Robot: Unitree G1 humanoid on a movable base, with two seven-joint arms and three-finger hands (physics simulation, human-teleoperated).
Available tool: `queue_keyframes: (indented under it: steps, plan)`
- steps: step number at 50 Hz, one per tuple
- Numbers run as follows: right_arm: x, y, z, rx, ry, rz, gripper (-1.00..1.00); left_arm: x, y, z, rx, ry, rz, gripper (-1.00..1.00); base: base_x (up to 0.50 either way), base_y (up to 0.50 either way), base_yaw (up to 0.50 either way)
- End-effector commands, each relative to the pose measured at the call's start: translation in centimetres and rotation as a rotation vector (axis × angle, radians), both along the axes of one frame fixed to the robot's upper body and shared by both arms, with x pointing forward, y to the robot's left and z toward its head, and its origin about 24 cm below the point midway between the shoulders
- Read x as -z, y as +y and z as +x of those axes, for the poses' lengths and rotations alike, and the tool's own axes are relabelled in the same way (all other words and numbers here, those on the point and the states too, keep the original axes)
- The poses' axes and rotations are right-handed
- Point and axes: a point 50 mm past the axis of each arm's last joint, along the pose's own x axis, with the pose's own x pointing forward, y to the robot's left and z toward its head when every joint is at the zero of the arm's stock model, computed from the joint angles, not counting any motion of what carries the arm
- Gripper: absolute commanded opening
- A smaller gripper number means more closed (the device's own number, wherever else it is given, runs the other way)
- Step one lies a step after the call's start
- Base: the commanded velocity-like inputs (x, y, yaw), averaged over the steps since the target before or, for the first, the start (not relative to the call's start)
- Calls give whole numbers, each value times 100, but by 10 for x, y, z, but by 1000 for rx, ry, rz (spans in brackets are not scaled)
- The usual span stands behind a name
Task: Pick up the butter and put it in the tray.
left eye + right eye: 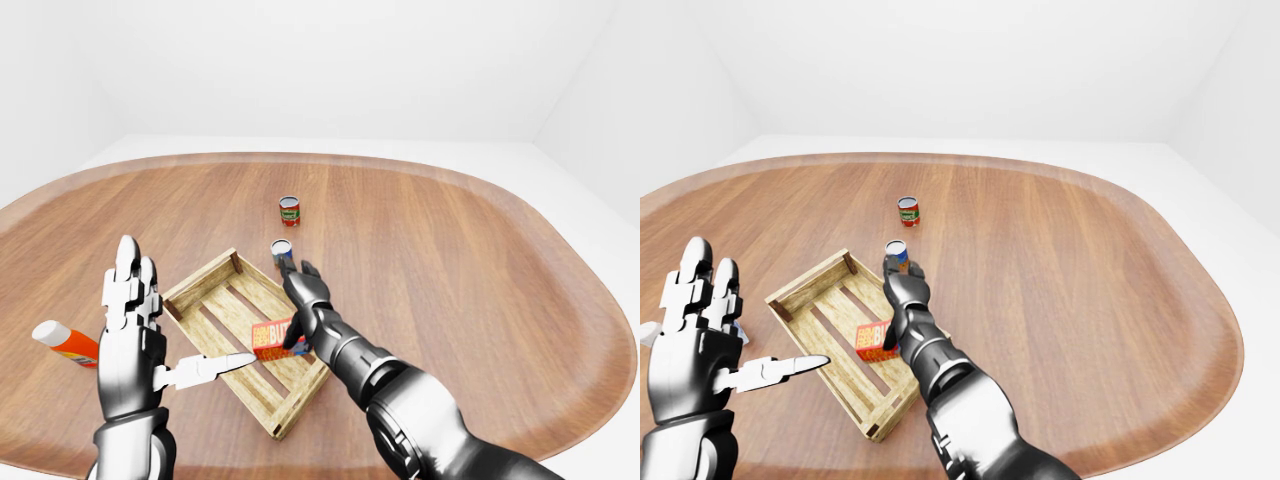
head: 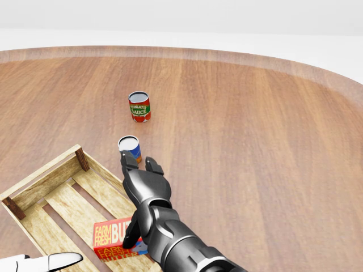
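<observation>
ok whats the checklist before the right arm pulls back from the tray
1. Butter inside the tray, lying on the slats: ok.
2. Right hand fingers spread, off the box: ok.
3. Butter flat: ok; settled: cannot tell, the arm hides part of its right end.
4. Blue can just past the fingertips, upright: ok, but retreat away from it.
5. Left hand open, left of the tray, out of the path: ok.

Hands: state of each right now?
Left hand: open, fingers spread, holding nothing.
Right hand: open, fingers splayed by the blue can; the butter lies in the tray.
</observation>
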Motion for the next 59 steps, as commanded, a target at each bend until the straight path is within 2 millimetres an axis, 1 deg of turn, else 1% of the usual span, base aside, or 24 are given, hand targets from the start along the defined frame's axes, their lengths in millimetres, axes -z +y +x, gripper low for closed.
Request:
queue_keyframes:
  steps: [1,7,14,17,18,20,23,26,28,29,31,32,33,34,36,38,39,40,44,48,54,59]
  plan:
    - [-2,0,1,10,-11,8,100,0,-1,0,1,1,1,100,0,0,0]
    - [-9,1,5,28,-28,37,100,0,-1,0,2,0,1,100,0,0,0]
    - [-37,3,19,107,-120,153,100,0,-1,0,1,0,2,100,0,0,0]
    - [-42,-9,26,156,-160,170,100,0,-1,0,1,2,3,100,0,0,0]
    - [-48,-18,33,196,-190,201,100,0,-2,0,0,3,5,100,0,0,0]
    - [-56,-27,38,231,-231,246,100,0,-2,1,0,4,7,100,0,0,0]
    - [-70,-35,37,221,-319,305,100,1,-2,1,-1,5,9,100,0,0,0]
    - [-85,-45,27,178,-421,346,100,0,-2,1,-3,6,9,100,0,0,0]
    - [-91,-58,15,185,-483,376,100,0,-2,1,-3,6,12,100,0,0,0]
    - [-93,-76,-1,235,-546,417,100,0,-2,0,-1,6,13,100,0,0,0]
    - [-92,-93,-16,269,-567,443,100,0,-2,0,-2,6,10,100,0,0,0]
    - [-99,-100,-20,260,-591,437,100,1,-2,1,-3,7,10,100,0,0,0]
    - [-114,-110,-26,290,-674,470,100,1,-2,1,-2,8,10,100,0,0,0]
    - [-131,-114,-38,261,-745,476,100,1,-3,0,1,8,15,100,0,0,0]
    - [-138,-113,-50,212,-778,427,100,-1,-3,-1,-2,4,16,100,0,0,0]
    - [-149,-123,-65,215,-837,423,100,1,-3,2,-2,8,16,100,0,0,0]
    - [-150,-123,-66,215,-839,423,100,1,-3,2,-3,8,16,100,0,0,0]
    - [-154,-126,-72,207,-861,404,100,2,-3,2,-2,10,14,100,0,0,0]
    - [-158,-128,-86,214,-893,408,100,-1,-2,-2,2,1,9,100,0,0,0]
    - [-163,-129,-94,207,-922,388,100,-1,1,-1,3,-1,-4,100,0,0,0]
    - [-169,-140,-106,236,-958,389,100,-1,-1,-1,4,0,-1,100,0,0,0]
    - [-172,-144,-112,244,-978,385,100,-1,-1,-1,1,1,2,100,0,0,0]
